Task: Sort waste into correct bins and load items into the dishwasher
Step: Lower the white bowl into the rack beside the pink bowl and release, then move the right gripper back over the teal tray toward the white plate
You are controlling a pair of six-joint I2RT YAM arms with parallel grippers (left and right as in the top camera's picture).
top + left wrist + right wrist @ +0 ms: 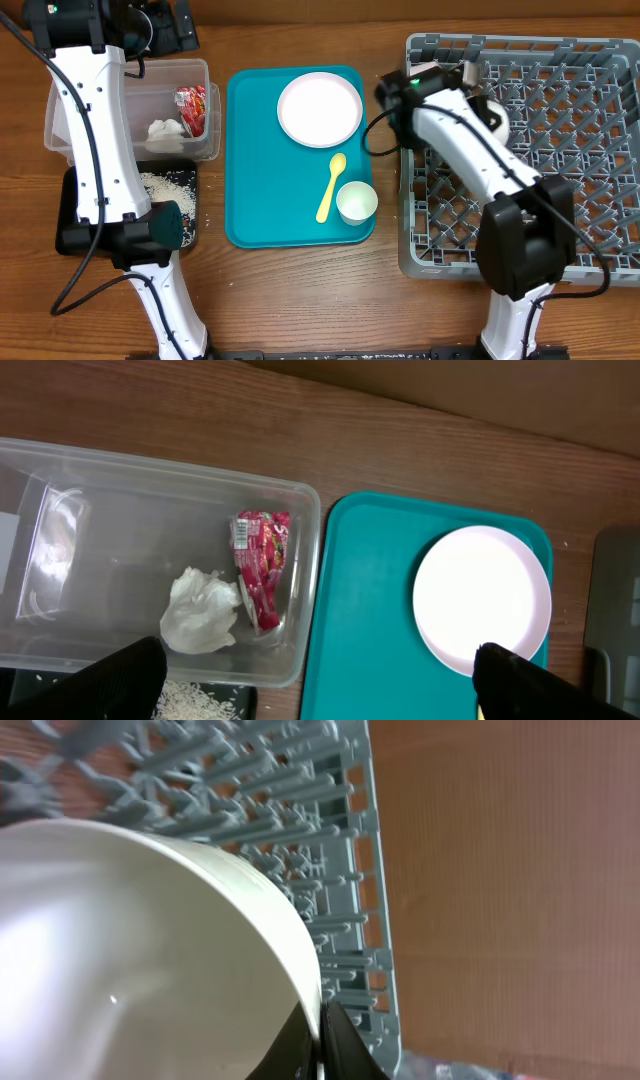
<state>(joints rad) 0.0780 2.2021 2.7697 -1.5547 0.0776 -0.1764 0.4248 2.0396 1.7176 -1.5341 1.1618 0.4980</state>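
The large square grey plastic dish rack point(540, 160) fills the right side of the overhead view, standing on the wooden bench point(300, 300). To its left lies the teal rectangular serving tray point(250, 200). Further left is the clear rectangular plastic tub point(120, 100), which holds a red printed snack wrapper point(262, 565) and a crumpled white napkin point(200, 612).

The round pale plate point(320, 108) sits in the upper part of the teal tray, between the two arms.

The coming move turns on the white bowl point(130, 950). It hangs over the rack's upper-left corner in the overhead view, with the peg lattice directly beneath and behind it, so the way down into the rack looks short. It seems tipped on edge rather than flat, though its exact tilt is hard to judge.

Lower on the tray stand the small white cup point(356, 201) and the yellow plastic spoon point(331, 187). The spoon's long axis runs roughly top to bottom of the frame, with its head toward the plate.

The right tool point(322, 1038) is clenched on the bowl's thin rim, one finger on each side. The left tool point(320, 685) hangs at the upper left of the overhead view, above the tub's far edge. Its fingers are spread wide and it grasps nothing. Being free, it looks the readier arm for the plate.
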